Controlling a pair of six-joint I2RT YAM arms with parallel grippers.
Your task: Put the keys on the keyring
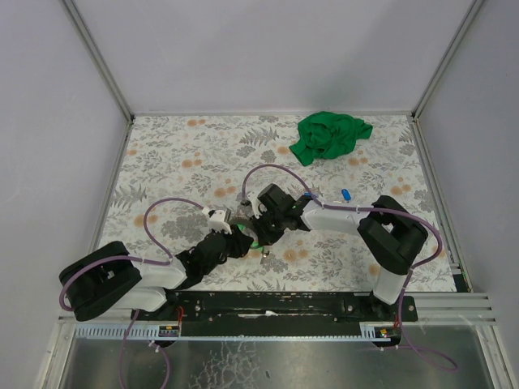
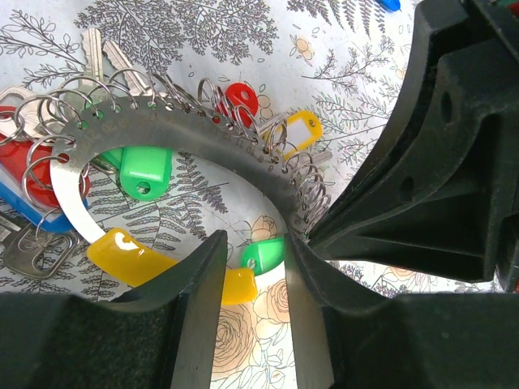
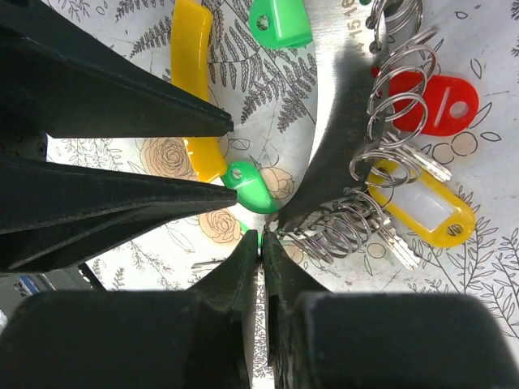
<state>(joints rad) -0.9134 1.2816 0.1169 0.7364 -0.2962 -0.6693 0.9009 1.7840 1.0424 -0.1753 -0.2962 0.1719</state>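
Note:
The keyring [image 2: 203, 134] is a curved flat metal band with a yellow grip [image 2: 130, 253], and it lies on the floral cloth. Small split rings along it carry keys: red [image 2: 241, 97], yellow-tagged [image 2: 300, 130] and green [image 2: 146, 170]. My left gripper [image 2: 254, 239] stands open astride the yellow grip's end, with a green key head [image 2: 263, 253] between its jaws. My right gripper [image 3: 261, 239] sits at the band's end [image 3: 324, 97], beside a bunch of rings [image 3: 349, 223]. It is pinched shut on a thin metal edge with a sliver of green at the tips. Both grippers meet at the table's middle [image 1: 251, 235].
A crumpled green cloth [image 1: 331, 136] lies at the back right. Two loose blue keys rest beside the right arm. A bare key blade [image 3: 207, 263] lies left of my right fingers. Grey walls enclose the floral table [image 1: 186, 154].

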